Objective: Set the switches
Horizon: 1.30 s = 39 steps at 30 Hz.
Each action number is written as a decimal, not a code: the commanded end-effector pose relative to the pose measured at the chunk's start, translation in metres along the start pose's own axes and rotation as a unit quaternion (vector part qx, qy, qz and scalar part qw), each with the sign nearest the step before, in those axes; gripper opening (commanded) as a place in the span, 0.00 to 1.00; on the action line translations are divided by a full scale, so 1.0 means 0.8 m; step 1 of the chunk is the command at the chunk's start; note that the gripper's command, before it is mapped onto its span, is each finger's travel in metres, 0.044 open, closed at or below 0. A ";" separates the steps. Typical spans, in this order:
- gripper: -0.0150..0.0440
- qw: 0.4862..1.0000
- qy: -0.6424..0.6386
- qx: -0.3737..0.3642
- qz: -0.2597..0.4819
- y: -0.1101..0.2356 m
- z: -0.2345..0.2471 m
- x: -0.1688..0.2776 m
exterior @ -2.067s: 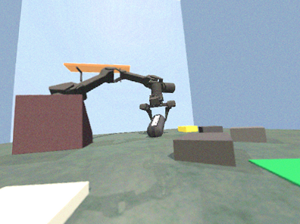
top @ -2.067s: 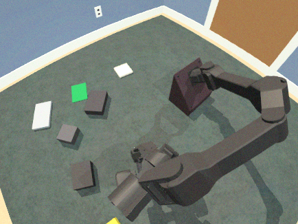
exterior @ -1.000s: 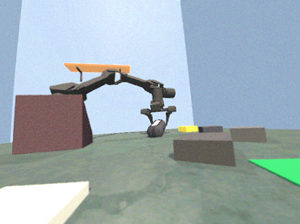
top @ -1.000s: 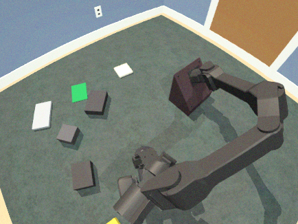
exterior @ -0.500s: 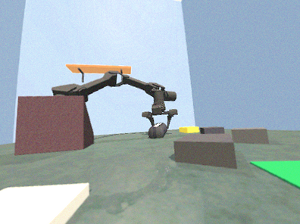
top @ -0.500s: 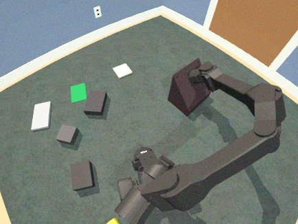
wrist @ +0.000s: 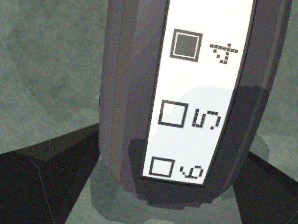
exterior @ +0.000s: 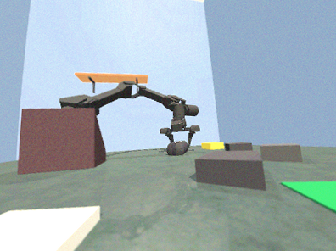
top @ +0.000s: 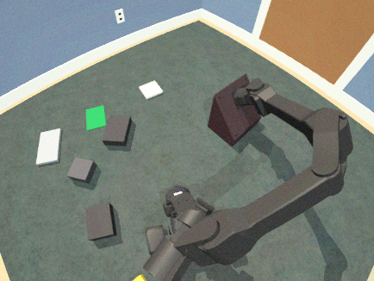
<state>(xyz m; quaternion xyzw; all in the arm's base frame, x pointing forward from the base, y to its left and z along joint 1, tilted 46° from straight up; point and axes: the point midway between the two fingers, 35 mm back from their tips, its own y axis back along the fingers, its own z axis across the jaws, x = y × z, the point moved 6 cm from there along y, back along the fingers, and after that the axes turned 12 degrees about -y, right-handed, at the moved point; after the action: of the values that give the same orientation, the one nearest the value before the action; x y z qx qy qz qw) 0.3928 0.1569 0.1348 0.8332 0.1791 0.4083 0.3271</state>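
A: Stage of work?
B: Reading stage, by my judgement. The unit point(top: 183, 202) point(exterior: 176, 149) point(wrist: 120, 100) lies on the bench, label point(top: 177, 193) point(exterior: 178, 141) point(wrist: 202, 82) up, so it is off its base. In the top view, the box point(top: 233, 112) point(exterior: 56, 141) is at 1 o'clock from it, the green tile point(top: 96, 117) point(exterior: 323, 193) at 10 to 11 o'clock.

A: Label data?
B: Wrist view: square 4 point(wrist: 186, 45) filled, so ON. Square 5 point(wrist: 173, 114) and square 6 point(wrist: 161, 167) empty, so both OFF. Squares 1 to 3 fall beyond the 12 o'clock edge of that view; no values from it.

A: Claw?
B: The claw point(top: 186, 208) point(exterior: 180, 142) point(wrist: 169, 143) stands wide, one finger at each side of the unit, towards 8 and 4 o'clock in the wrist view. Whether it grasps the unit or merely straddles it, I cannot tell.

A: Switches?
B: Out of sight. Present settings unknown; no progress can be credited there.

A: Remaining?
B: Get 1 to 3 if not already known, turn the unit onto its base, compare, press what differs, leave it flat, withdraw. Risk: the rounded body may roll during the turn, or a finger may knock a rocker.
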 end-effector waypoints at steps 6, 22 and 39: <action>0.83 1.000 -0.003 -0.002 -0.002 -0.003 0.001 -0.001; 1.00 1.000 0.000 0.000 0.000 -0.003 0.000 0.000; 1.00 1.000 -0.001 0.000 -0.003 0.046 0.015 -0.074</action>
<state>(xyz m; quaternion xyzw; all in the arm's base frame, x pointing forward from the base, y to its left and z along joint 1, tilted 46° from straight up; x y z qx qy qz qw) 0.3693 0.0924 0.1200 0.8333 0.1812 0.4046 0.3301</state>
